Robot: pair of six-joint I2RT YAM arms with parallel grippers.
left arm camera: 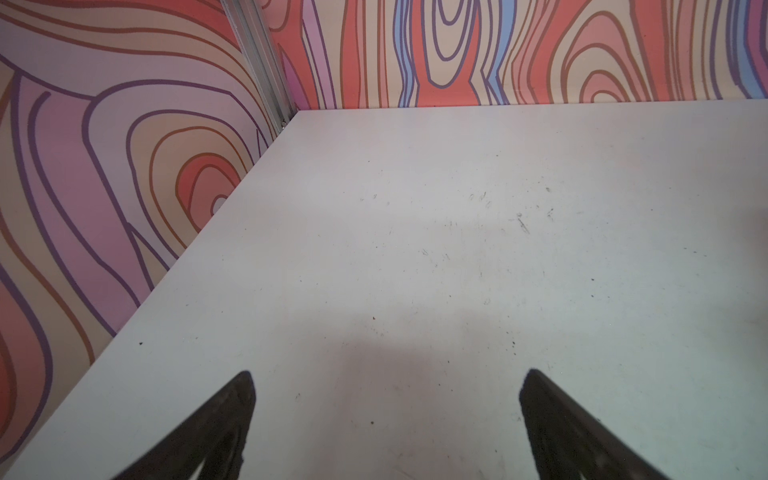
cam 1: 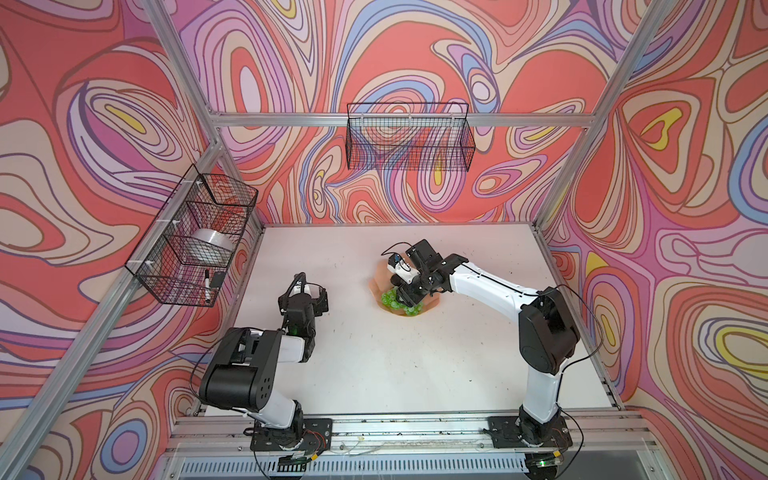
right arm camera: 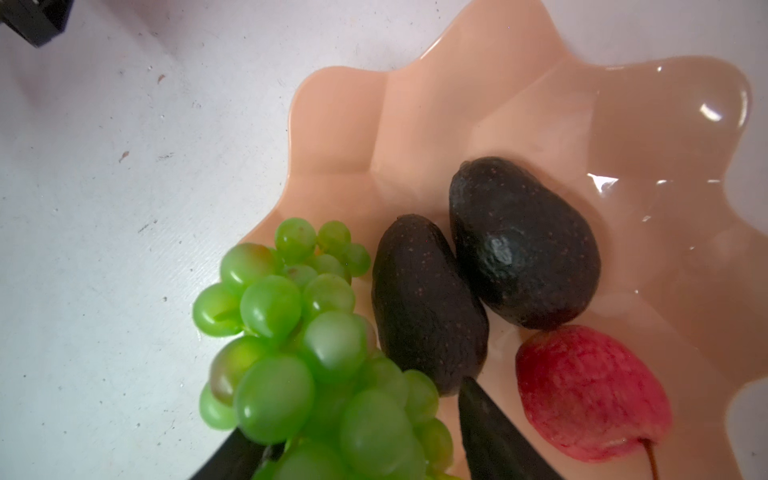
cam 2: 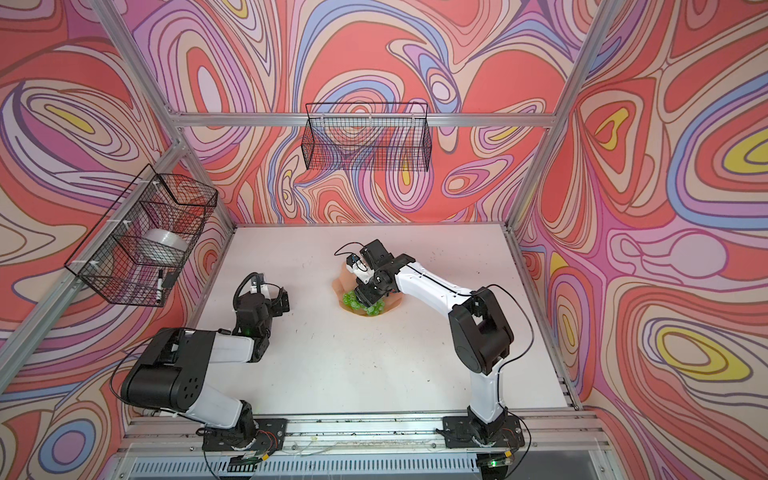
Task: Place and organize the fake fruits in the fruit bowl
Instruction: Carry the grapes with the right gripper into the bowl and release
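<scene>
The peach-pink fruit bowl (right arm camera: 415, 124) sits at mid-table, mostly hidden under my right wrist in both top views (cam 1: 380, 276) (cam 2: 341, 279). Inside lie two dark avocados (right arm camera: 523, 245) (right arm camera: 424, 303) side by side and a red apple (right arm camera: 590, 395) with a stem. The green grapes (right arm camera: 316, 345) (cam 1: 390, 300) rest on the bowl's near-left edge, partly hanging over the rim. My right gripper (right arm camera: 357, 415) is open around the grapes, with a gap beside one finger. Left of the bowl, my left gripper (left arm camera: 388, 374) is open over bare table, nothing between its fingers.
A black wire basket (cam 1: 409, 137) hangs on the back wall. A second basket (cam 1: 195, 237) on the left wall holds a tape roll (cam 1: 212, 245) and a marker (cam 1: 206, 284). Aluminium frame posts and patterned walls border the white table (cam 1: 395, 365).
</scene>
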